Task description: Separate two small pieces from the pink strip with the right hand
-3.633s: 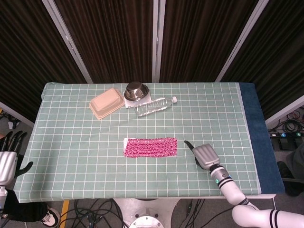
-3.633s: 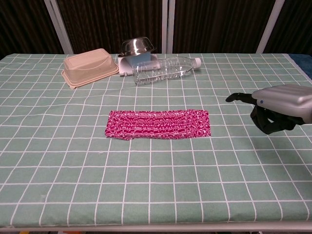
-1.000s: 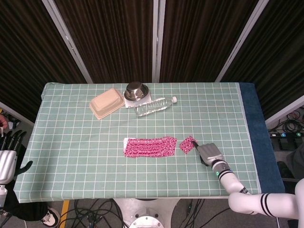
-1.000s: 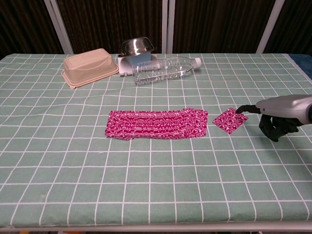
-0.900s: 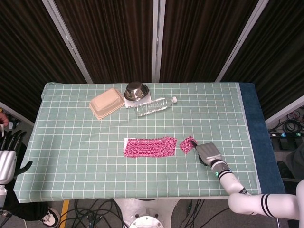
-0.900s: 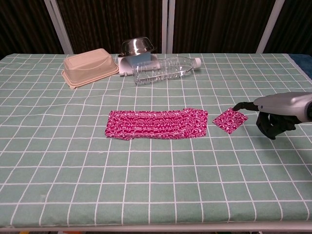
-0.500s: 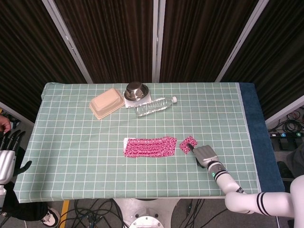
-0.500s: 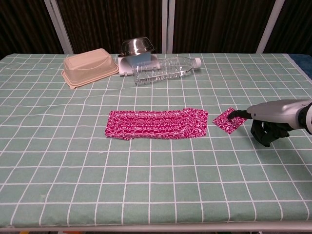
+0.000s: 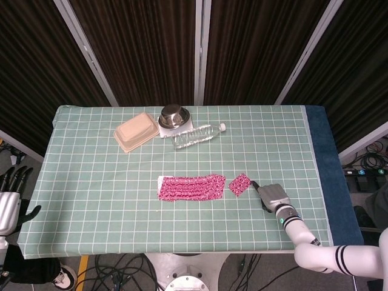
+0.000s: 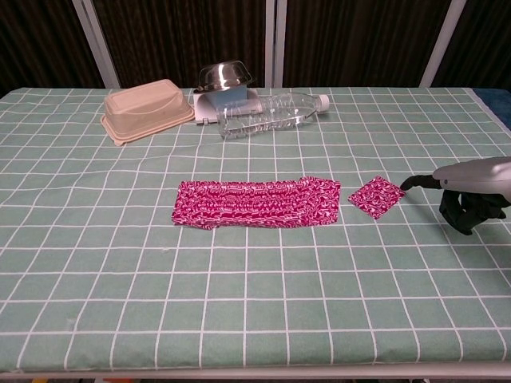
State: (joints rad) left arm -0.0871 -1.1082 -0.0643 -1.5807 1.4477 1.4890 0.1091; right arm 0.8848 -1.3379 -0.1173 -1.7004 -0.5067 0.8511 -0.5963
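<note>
The pink strip (image 9: 191, 187) (image 10: 257, 203) lies flat near the table's middle. One small pink piece (image 9: 240, 184) (image 10: 376, 196) lies by itself just right of the strip's right end, with a narrow gap of cloth between them. My right hand (image 9: 273, 197) (image 10: 471, 189) hovers to the right of that piece, holding nothing. One dark fingertip (image 10: 405, 182) points at the piece and stands a little short of it; its other fingers curl under the palm. My left hand (image 9: 7, 203) hangs off the table's left edge, fingers spread and empty.
At the back stand a beige lidded container (image 9: 136, 131) (image 10: 147, 109), a steel bowl (image 9: 174, 114) on a white base, and a clear bottle (image 9: 197, 135) (image 10: 271, 111) lying on its side. A green checked cloth (image 10: 255, 303) covers the table.
Since the earliest frames a small piece has come off the strip's right end. In the last half second my right hand drew back to the right, off the piece.
</note>
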